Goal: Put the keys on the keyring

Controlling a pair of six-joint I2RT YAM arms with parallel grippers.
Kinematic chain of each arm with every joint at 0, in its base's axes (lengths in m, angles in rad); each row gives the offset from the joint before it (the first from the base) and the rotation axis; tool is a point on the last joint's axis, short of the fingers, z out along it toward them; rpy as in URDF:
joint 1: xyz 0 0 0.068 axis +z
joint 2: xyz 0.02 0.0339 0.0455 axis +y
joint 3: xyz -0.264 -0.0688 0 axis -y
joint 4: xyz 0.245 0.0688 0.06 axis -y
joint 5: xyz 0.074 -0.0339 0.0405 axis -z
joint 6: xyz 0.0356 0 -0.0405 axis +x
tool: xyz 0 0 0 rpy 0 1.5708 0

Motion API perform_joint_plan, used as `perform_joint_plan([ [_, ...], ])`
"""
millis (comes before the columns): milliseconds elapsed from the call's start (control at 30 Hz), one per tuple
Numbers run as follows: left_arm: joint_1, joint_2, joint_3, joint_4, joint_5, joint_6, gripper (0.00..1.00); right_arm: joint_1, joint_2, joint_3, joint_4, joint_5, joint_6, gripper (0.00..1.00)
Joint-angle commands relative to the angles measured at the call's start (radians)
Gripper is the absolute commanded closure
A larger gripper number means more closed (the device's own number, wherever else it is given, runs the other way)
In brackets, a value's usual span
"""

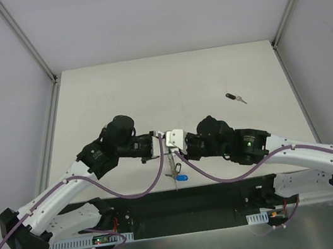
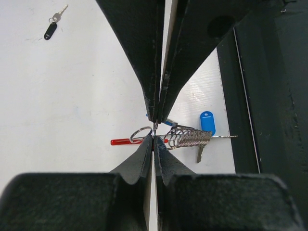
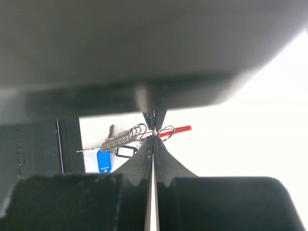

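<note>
I find the left gripper [image 2: 153,140] and right gripper [image 3: 153,140] each clamped on the keyring [image 2: 188,137], tip to tip, near centre. The blue-headed key [image 2: 207,122] sits just beside its chain; the black-headed key [image 1: 233,96] lies far right.

Keyring [image 1: 171,161] at front of table [image 1: 116,88], midway across; left gripper [image 1: 157,139] just left of keyring, right gripper [image 1: 167,138] just right, both tips pinched together on its ring end; tagged key [image 1: 180,177] just before keyring, beside its coil; lone key [image 1: 234,97] well behind keyring, to right.
</note>
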State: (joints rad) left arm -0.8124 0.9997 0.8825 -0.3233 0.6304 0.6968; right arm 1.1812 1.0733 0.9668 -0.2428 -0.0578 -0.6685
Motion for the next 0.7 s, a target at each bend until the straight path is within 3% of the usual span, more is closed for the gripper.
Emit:
perform_joint_plan([
  [0,-0.013,-0.049,-0.019,0.110,-0.021,-0.003,1.00,0.003,0.005,0.027,-0.010,0.052,0.052,0.99],
  [267,-0.062,-0.105,-0.103,0.207,-0.172,0.029,1.00,-0.011,-0.029,-0.042,0.083,0.115,0.092,0.99],
  [667,-0.129,-0.185,-0.209,0.320,-0.325,0.101,1.00,-0.034,-0.105,-0.195,0.283,-0.004,0.018,0.99],
])
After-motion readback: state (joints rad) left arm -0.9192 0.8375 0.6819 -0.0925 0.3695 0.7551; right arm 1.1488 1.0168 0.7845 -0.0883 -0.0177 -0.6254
